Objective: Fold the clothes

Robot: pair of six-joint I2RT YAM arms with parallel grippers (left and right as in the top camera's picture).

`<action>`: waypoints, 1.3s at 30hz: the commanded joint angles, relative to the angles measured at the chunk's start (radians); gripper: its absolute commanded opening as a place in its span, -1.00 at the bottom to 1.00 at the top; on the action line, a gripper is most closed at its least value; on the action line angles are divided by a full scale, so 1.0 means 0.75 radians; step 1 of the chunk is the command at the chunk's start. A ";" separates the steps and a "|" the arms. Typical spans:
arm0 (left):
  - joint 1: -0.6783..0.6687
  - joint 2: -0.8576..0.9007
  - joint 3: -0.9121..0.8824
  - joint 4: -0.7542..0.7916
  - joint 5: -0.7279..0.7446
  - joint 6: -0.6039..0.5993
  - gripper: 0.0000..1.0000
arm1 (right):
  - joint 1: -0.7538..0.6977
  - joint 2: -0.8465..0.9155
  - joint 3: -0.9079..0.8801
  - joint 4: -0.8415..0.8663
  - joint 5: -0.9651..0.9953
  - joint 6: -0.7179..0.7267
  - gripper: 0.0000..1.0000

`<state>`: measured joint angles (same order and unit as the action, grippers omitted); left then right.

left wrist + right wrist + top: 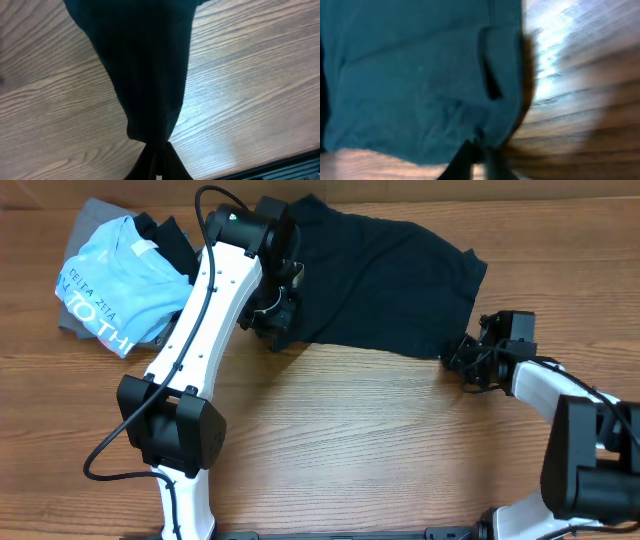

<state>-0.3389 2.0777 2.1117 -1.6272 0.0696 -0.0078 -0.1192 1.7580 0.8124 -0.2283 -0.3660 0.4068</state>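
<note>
The dark navy T-shirt (385, 285) is spread across the far middle of the wooden table. My left gripper (275, 330) is shut on its near left corner; in the left wrist view the dark cloth (145, 75) hangs from the closed fingertips (157, 150) above the wood. My right gripper (462, 358) is shut on the near right corner of the shirt; in the blurred right wrist view the cloth (420, 75) looks teal and its hem runs into the closed fingers (480, 150). The white logo is not visible.
A light blue T-shirt with white lettering (115, 280) lies at the far left on a grey garment (75, 325), with a dark piece of cloth (170, 235) beside it. Bare wooden tabletop (380, 440) fills the near half.
</note>
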 commanded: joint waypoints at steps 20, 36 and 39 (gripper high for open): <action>0.113 -0.027 -0.152 -0.084 -0.022 -0.107 -0.91 | -0.307 -0.387 0.267 -1.078 0.668 0.123 -0.92; -0.025 -0.027 -0.646 0.076 0.016 -0.134 -0.42 | -0.307 -0.387 0.267 -1.085 0.859 0.239 0.03; 0.006 -0.027 -0.636 0.093 -0.036 -0.134 -0.25 | -0.307 -0.387 0.267 -1.028 0.786 0.243 0.08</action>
<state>-0.3645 2.0777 1.6253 -1.5703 0.0948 -0.1043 -0.3462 1.4712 1.0023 -1.0321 0.2195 0.5507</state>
